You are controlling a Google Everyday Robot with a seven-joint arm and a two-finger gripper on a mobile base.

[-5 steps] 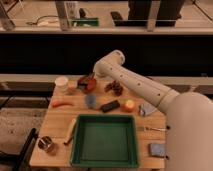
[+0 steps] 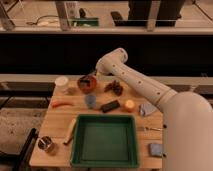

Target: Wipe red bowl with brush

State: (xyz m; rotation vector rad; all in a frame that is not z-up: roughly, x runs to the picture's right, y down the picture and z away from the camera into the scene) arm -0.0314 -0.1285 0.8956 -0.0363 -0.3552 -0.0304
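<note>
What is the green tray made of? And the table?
The green tray is probably plastic: an even green with a molded rim. The table looks like light wood, pale tan and matte. The gripper is over the red bowl, at the table's back.

Matt wooden table (image 2: 56, 131); glossy green plastic tray (image 2: 104, 117); smooth white arm (image 2: 136, 83); gripper (image 2: 93, 76) over red bowl (image 2: 85, 86).

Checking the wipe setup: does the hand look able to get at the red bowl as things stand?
Probably yes. The hand is well above the red bowl, with nothing between them; the white cup and the pine cone stand clear on either side.
</note>
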